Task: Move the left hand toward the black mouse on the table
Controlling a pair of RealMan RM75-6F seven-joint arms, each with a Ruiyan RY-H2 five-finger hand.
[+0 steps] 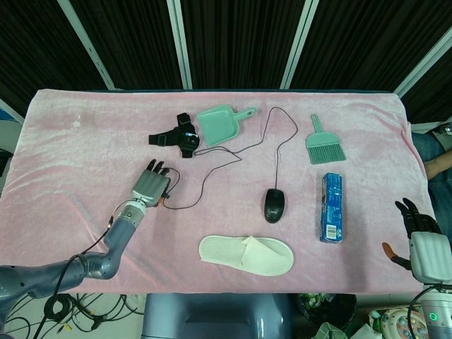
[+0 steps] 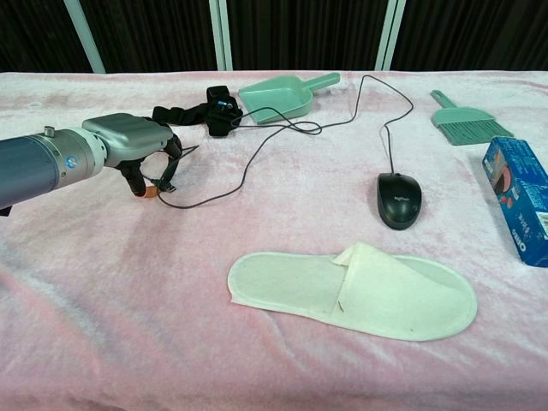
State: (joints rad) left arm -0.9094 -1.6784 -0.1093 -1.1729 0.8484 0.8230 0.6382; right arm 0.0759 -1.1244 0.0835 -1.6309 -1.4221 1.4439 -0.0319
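Note:
The black mouse [image 1: 275, 205] lies right of centre on the pink cloth; the chest view shows the mouse [image 2: 399, 199] just above the slipper's toe. Its thin cable [image 1: 275, 134] loops back past the dustpan and ends at a plug under my left hand. My left hand [image 1: 150, 186] hovers low over the cloth, far left of the mouse. In the chest view the left hand [image 2: 137, 144] holds nothing, its fingers hanging down over the plug. My right hand [image 1: 422, 246] stays off the table's right edge, fingers apart and empty.
A white slipper [image 2: 355, 289] lies in front of the mouse. A green dustpan [image 1: 220, 124] and a black strap device [image 1: 178, 136] sit at the back, with a green brush [image 1: 324, 145] and a blue box [image 1: 331, 207] on the right.

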